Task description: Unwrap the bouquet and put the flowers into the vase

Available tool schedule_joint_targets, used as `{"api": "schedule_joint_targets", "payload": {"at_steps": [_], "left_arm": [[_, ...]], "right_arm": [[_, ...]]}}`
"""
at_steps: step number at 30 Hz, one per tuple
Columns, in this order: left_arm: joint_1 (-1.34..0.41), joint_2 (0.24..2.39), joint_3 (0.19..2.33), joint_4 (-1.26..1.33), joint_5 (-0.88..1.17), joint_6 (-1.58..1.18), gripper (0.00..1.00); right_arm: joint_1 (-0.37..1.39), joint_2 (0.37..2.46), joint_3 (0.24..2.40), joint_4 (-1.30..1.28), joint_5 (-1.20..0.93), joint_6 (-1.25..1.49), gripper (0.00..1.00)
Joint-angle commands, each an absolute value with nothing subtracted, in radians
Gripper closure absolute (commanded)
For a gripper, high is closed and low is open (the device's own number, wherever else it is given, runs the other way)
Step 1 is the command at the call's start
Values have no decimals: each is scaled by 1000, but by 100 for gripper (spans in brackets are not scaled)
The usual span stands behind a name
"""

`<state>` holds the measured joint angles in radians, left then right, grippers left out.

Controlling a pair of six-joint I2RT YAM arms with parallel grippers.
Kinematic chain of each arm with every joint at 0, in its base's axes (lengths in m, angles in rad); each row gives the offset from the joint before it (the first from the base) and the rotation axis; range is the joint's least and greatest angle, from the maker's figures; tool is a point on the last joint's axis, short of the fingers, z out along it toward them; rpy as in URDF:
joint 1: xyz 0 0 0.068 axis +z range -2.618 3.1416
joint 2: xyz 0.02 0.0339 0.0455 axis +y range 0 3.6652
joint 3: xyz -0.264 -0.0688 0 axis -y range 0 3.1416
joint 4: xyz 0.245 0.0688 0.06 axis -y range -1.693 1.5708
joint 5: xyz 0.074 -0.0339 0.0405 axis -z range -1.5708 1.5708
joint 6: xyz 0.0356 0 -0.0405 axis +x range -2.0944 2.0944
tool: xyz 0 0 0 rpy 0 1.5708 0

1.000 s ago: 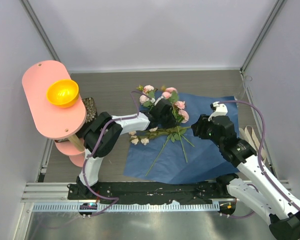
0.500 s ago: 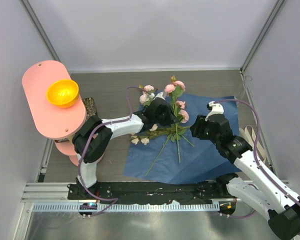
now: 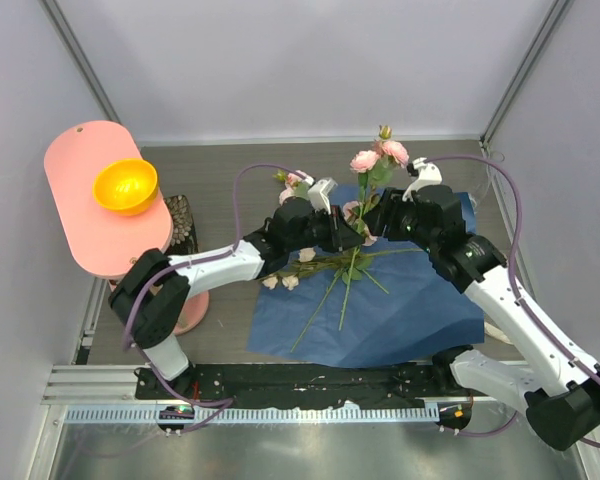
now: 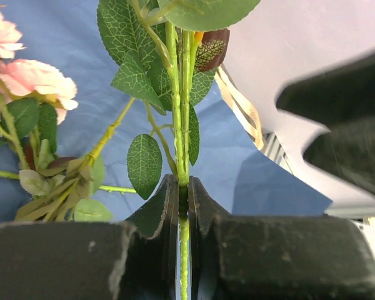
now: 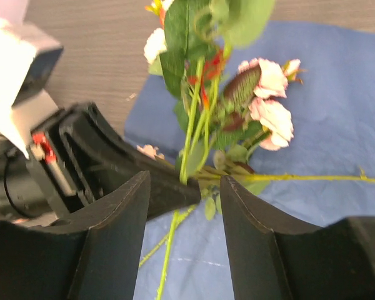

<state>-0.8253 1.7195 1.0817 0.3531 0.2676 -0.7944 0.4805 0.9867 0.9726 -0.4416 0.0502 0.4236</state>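
Stem: one rose stem [image 4: 182,125] is standing upright above the blue paper [image 3: 410,310], its pink heads on top.
Left gripper [image 4: 182,187]: is pinching that stem about midway, jaws pressed tight on it.
Right gripper [image 5: 184,181]: is hovering above the paper, fingers spread with the same stem ahead of them.
Handover: the right should probably be closing on bare stem just beside the left's pinch, clear of the leaves, before the left lets go.
Remaining flowers [image 3: 325,265]: are lying loose on the paper.
Vase: not showing in any view.
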Motion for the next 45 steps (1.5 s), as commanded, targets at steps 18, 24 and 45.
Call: {"api": "schedule_joint_targets", "payload": {"at_steps": [18, 24, 45], "left_arm": [[-845, 1537, 999, 496, 471, -715, 97], [-828, 1490, 1064, 305, 408, -756, 38], [-716, 1310, 1040, -172, 393, -620, 12]], "right_arm": [[476, 1008, 1023, -301, 46, 491, 84], [476, 986, 1067, -230, 269, 416, 99], [65, 1411, 1653, 374, 558, -324, 99]]}}
